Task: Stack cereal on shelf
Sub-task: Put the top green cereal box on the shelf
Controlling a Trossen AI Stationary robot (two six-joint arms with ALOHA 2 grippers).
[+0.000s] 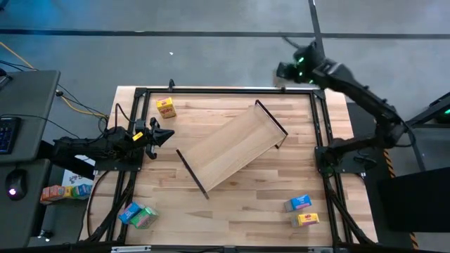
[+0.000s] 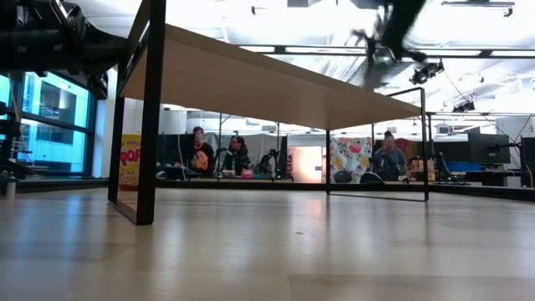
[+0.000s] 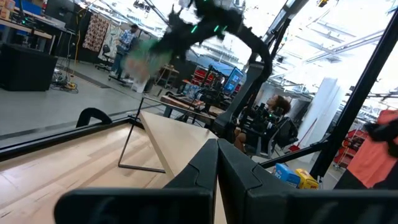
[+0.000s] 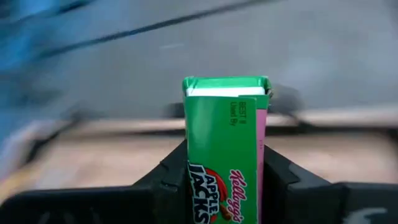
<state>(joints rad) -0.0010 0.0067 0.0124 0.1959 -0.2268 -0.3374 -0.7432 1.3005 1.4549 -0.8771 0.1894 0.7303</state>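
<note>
While my right tool (image 4: 225, 180) pinches the green printed cereal box (image 4: 225, 149) high beyond the long light-wood shelf (image 1: 232, 146) with dark end panels, I fear a slip mid-swing, my left tool (image 1: 160, 135), fingers pressed together, waiting beside the shelf.

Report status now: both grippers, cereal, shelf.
Right gripper shut on green Apple Jacks cereal box, beyond table's far edge. Left gripper shut, empty, beside long light-wood shelf. Nothing blocking shelf.
</note>
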